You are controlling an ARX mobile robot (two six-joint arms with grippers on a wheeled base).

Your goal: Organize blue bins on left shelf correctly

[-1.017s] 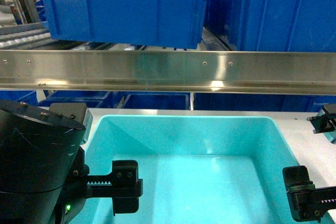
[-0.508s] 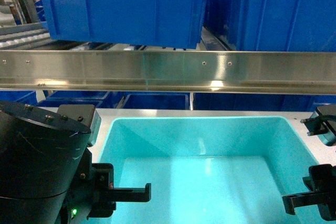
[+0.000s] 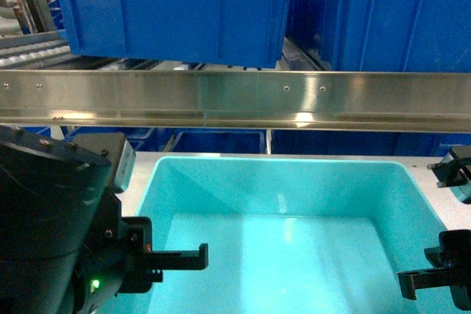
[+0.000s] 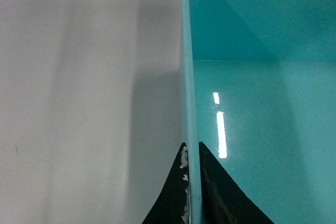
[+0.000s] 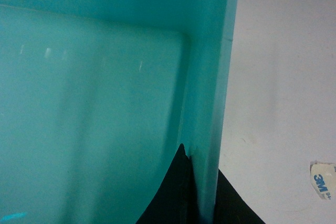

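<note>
A light turquoise blue bin (image 3: 294,255) stands open and empty on a white tabletop just below the left shelf's steel front rail (image 3: 235,101). My left gripper (image 3: 158,259) is shut on the bin's left wall. In the left wrist view the gripper (image 4: 191,153) has one finger on each side of the thin wall of the bin (image 4: 252,103). My right gripper (image 3: 436,279) is shut on the right wall. The right wrist view shows this gripper (image 5: 202,166) pinching the rim of the bin (image 5: 94,103).
Two large dark royal-blue ribbed bins (image 3: 176,12) (image 3: 383,12) sit on the level above the rail, and more blue bins show under it. White tabletop (image 4: 79,103) flanks the bin on both sides. A small 3M sticker lies right of the bin.
A second ago both grippers stood open with a finger hanging inside the bin. They have since turned and shut on its side walls, and the bin has shifted slightly right.
</note>
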